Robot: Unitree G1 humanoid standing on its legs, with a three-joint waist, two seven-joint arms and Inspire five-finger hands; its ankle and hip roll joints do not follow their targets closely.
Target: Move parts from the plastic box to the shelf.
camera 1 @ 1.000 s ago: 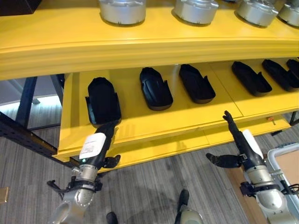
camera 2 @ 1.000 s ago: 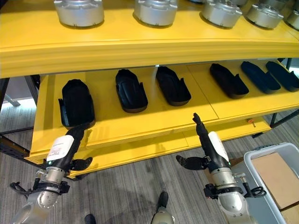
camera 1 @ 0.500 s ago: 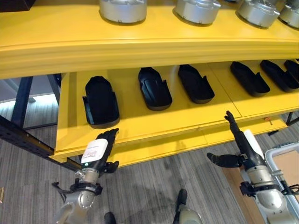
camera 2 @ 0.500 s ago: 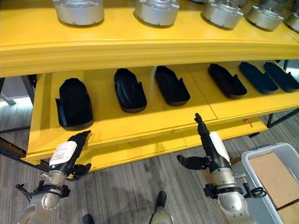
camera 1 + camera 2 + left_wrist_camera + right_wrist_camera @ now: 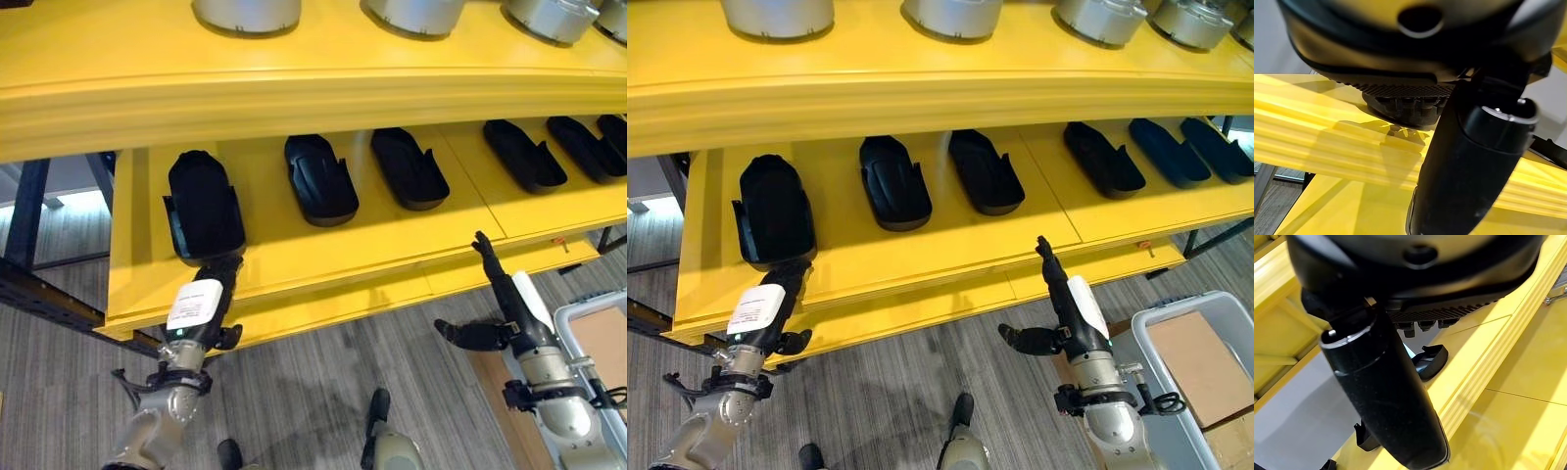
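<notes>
Left hand (image 5: 208, 299) fingers straight, touching leftmost black part (image 5: 202, 204) on yellow shelf (image 5: 294, 259) — right hand (image 5: 505, 304) released, empty, near shelf edge.

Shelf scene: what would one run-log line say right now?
left robot hand: open, fingers at leftmost black part | right robot hand: open, empty, at shelf edge | plastic box: lower right

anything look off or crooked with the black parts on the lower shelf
Nothing is spilled or visibly damaged. The black parts lie in a row on the lower shelf; the leftmost part sits apart, nearer the front edge, where the left hand reaches. The right hand, fingers straight, holds nothing.
</notes>
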